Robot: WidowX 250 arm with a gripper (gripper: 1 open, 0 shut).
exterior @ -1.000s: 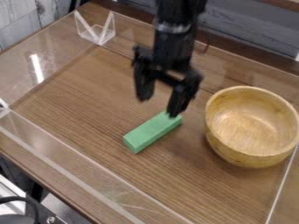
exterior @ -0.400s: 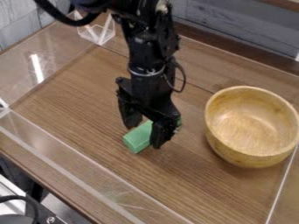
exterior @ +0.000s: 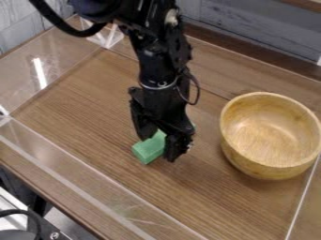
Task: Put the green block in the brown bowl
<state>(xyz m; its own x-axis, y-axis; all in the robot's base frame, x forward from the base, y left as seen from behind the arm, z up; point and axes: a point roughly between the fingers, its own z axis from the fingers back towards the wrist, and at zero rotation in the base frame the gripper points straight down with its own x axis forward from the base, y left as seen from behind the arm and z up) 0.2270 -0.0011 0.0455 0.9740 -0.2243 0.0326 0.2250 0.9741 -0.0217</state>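
Camera view: my pincer [exterior: 160, 147] spread astride green block [exterior: 150, 148]; next pinch, lift toward brown bowl [exterior: 268, 134] at 3 o'clock.

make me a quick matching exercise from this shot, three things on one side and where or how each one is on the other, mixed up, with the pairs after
Things:
1. green block
2. brown bowl
3. gripper

States or places:
a. empty, on the right side of the table
b. open, pointing down
c. flat on the table, partly hidden between the jaws

Pairs: 1-c, 2-a, 3-b
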